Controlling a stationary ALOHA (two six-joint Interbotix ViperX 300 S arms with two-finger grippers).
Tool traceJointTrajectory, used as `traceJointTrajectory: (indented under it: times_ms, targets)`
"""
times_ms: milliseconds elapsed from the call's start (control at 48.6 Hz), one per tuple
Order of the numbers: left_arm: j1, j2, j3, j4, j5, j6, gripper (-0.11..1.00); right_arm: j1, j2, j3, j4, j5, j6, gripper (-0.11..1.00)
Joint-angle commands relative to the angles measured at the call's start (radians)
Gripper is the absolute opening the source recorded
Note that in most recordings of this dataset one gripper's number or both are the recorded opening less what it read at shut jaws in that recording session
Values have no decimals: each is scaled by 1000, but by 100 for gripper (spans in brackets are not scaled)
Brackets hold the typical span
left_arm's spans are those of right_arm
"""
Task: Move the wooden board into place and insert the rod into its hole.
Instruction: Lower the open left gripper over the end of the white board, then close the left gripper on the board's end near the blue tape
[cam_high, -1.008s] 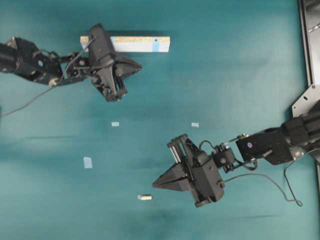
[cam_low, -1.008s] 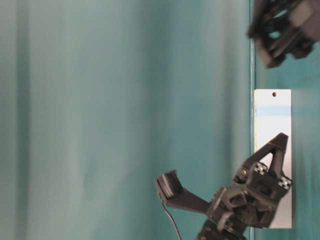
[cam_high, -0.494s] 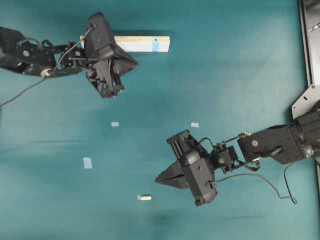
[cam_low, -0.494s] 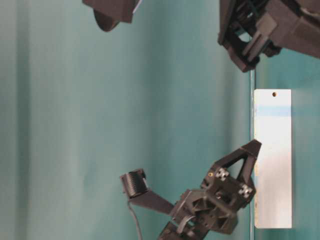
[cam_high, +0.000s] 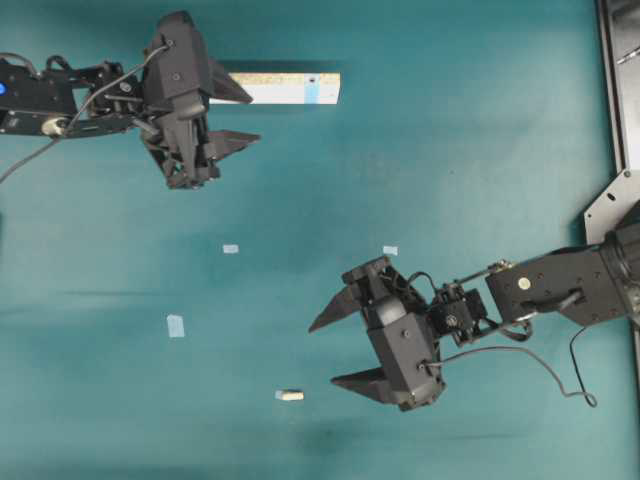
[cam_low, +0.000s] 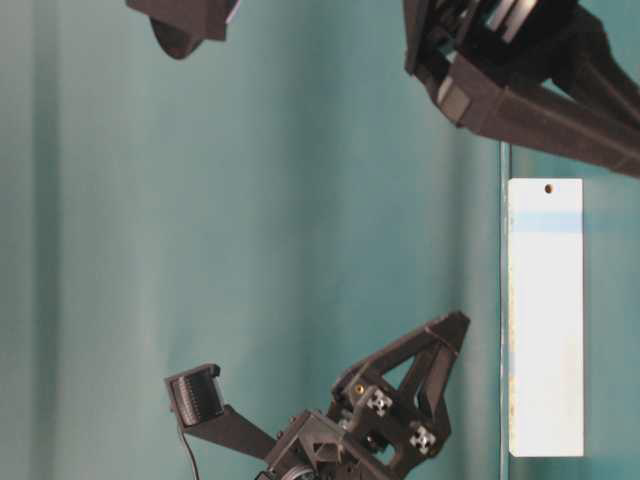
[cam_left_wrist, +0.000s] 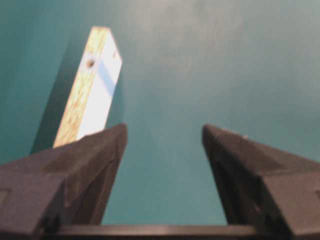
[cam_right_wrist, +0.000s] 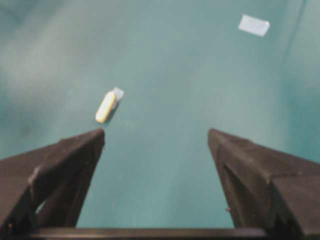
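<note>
the left pincer (cam_high: 238, 117) is hanging spread wide and empty just beside the board (cam_high: 285, 88), which is standing on its long side at the far edge of the table (cam_high: 480, 150). the right pincer (cam_high: 335, 348) is likewise splayed and holding nothing, with the rod (cam_high: 290, 395) lying loose on the table near its lower finger.

to do this step well, the left pincer is probably needing to straddle the board across its narrow width, near the middle so it is not pivoting, and avoid covering the small dark hole (cam_left_wrist: 90, 63). the right one should be centring over the rod and closing across its short round body (it looks likely to roll).

the board is a long, flat strip, whitish on its face, speckled on its edge, with a light-blue band near the hole. the rod is a stubby cream cylinder. the table is covered in matte teal cloth, dotted with pale tape squares (cam_high: 175, 325).
</note>
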Motion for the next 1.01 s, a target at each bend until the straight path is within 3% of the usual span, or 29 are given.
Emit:
traceJointTrajectory:
  times_ms: [0,123,288,473,720,987]
  targets:
    - [32,-26,-20,2,41,11,79,8,-34,-21,-2,9,8,98]
    - [74,-28,-21,2,77,14,91,12,-35,-29,-2,37,35,98]
    - [114,-34,-34,9,112,49,88,18,-35,-41,-2,66,80,98]
    - [137,-17,-48,9,173,155,88,23,-35,-46,-2,71,86,98]
    - [155,64,-52,9,164,261,88,23,-35,-46,-2,71,86,98]
    - [183,164,-95,9,71,275,88,28,-35,-46,-2,71,86,98]
